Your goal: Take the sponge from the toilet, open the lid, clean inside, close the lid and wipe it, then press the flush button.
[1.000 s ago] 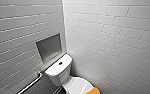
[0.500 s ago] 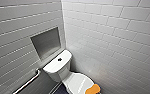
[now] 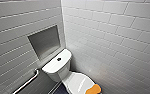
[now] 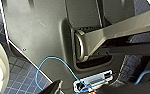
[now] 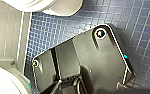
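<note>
**Here, the sponge lies on the closed lid**

Plainly, we look down into a corner of pale tiled walls (image 3: 111, 37), with the toilet (image 3: 63, 72) set at a slant in the lower middle of the head view. Its cistern top shows flat and white, and the flush button (image 3: 59, 59) sits as a small dark dot in the middle of it. From that button, the lid (image 3: 76, 82) stretches toward 5 o'clock; it is down over the bowl and shines. The sponge (image 3: 93, 89) rests flat on the lid's far front end, at about 5 o'clock from the button and well apart from it, close to the picture's lower edge. Nothing touches it.

At 11 o'clock from the cistern we see a square grey niche (image 3: 44, 42) sunk into the left wall. At 8 o'clock from the cistern a pale grab rail (image 3: 28, 82) runs along the same wall, slanting down. Dark floor (image 3: 53, 88) shows just beside the bowl.

In the right wrist view, small blue floor tiles (image 5: 146, 30) lie around the robot's own dark plate, and a rounded white ceramic form (image 5: 63, 6) stands on them. The left wrist view shows blue patterned floor (image 4: 21, 77) and a thin blue cable (image 4: 48, 62) looping over the robot's body.

We cannot tell how far the left claw or the right claw is open, nor whether either has hold of anything.
</note>
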Available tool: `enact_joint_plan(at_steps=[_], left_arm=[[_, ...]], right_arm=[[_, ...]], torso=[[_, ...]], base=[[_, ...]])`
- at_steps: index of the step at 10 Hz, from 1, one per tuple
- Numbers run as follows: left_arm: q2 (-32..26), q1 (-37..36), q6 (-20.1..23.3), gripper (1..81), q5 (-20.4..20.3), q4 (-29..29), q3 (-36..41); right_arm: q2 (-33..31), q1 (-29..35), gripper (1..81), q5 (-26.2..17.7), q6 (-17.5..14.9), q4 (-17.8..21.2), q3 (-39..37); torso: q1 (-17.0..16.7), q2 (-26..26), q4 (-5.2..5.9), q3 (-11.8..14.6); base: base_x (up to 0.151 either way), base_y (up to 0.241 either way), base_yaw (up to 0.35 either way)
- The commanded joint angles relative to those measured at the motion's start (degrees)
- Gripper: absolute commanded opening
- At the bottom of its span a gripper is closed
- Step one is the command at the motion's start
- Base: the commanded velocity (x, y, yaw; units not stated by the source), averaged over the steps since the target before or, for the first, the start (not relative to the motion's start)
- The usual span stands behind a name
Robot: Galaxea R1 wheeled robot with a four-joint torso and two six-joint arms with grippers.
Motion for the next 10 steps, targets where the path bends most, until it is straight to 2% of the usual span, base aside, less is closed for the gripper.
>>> enact_joint_plan(at_steps=[1,3,4,5,6,8,9,10], left_arm=[[-0.2,-0.4,0.3,81.1,4.4,-0.3,0.3],[0.2,-0.4,0.3,81.1,4.4,-0.3,0.3],[0.4,-0.4,0.3,81.1,4.4,-0.3,0.3],[0.6,-0.4,0.3,81.1,4.4,-0.2,0.3],[0.7,-0.4,0.3,81.1,4.4,-0.2,0.3],[0.7,-0.4,0.3,81.1,4.4,-0.2,0.2],[0.7,-0.2,0.3,81.1,4.4,-0.1,0.0],[0.7,-0.1,0.3,81.1,4.4,-0.1,-0.4]], right_arm=[[-3.4,6.7,81.1,-3.5,2.7,0.8,1.2],[-3.7,10.1,81.1,-4.0,3.8,0.9,0.8],[-3.8,11.2,81.1,-4.1,4.1,0.9,0.4],[-3.9,12.0,81.1,-4.1,5.2,0.8,0.0],[-4.0,12.7,81.1,-4.1,5.8,0.9,-0.2],[-4.7,13.6,81.1,-3.7,6.9,0.8,0.1],[-5.4,14.2,81.1,-3.6,7.2,0.9,0.4],[-6.1,14.9,81.1,-3.7,8.0,0.8,0.9]], torso=[[3.5,-5.5,0.0,0.0],[6.2,-9.8,0.0,0.0],[7.6,-12.0,0.0,-1.7],[8.9,-14.0,0.0,-5.5],[9.8,-15.6,0.0,-6.0],[12.0,-19.2,0.0,-9.1],[20.4,-32.3,0.0,-21.4],[14.6,-23.3,0.0,-12.9]], base=[[0.0,0.0,0.0],[0.0,0.0,0.0],[0.0,0.0,0.0],[0.0,0.0,0.0],[0.0,0.0,0.0],[0.0,0.0,0.0],[0.0,0.0,0.0],[0.0,0.0,0.0]])
